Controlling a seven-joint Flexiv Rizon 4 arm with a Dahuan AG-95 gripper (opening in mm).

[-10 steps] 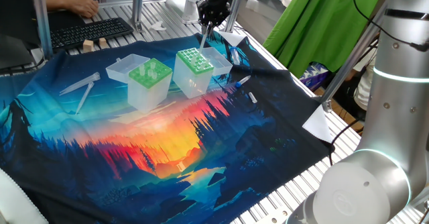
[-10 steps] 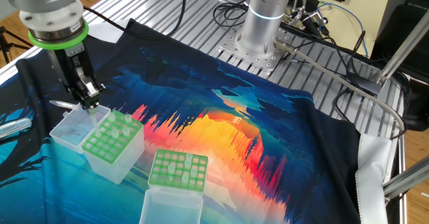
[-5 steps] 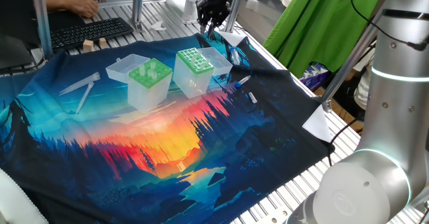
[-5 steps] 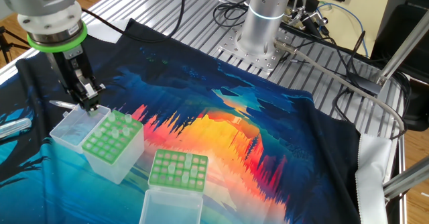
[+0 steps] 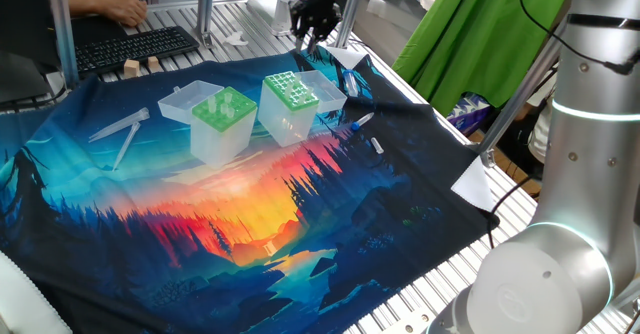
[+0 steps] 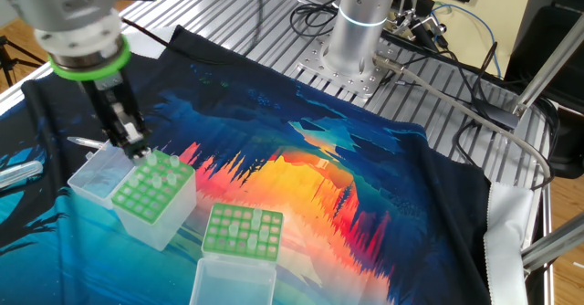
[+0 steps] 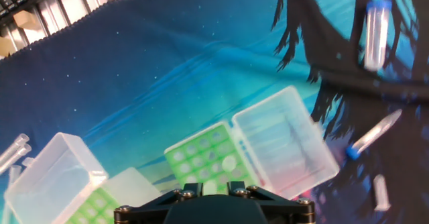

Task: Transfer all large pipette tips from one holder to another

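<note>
The holder with the dotted-grid green top (image 5: 290, 92) stands right of the plain light-green holder (image 5: 222, 112). Clear pipette tips (image 5: 232, 100) stick up from the light-green one. In the other fixed view a few tips (image 6: 164, 163) stand in a corner of the dotted holder (image 6: 146, 195), and several stand in the light-green holder (image 6: 242, 230). My gripper (image 5: 308, 42) hangs above the dotted holder's far edge (image 6: 139, 150). In the hand view the fingers (image 7: 214, 184) stand slightly apart with nothing between them, over the dotted holder (image 7: 201, 158).
Both holders' clear lids lie open beside them (image 7: 285, 143) (image 7: 50, 177). Loose capped tubes (image 7: 375, 29) (image 7: 372, 137) lie on the printed cloth to the right. Clear sticks (image 5: 120, 129) lie at the left. A keyboard (image 5: 140, 46) and a person's hand are at the back.
My gripper has shifted a little sideways. The clear tip seen under it one second ago no longer hangs from it.
</note>
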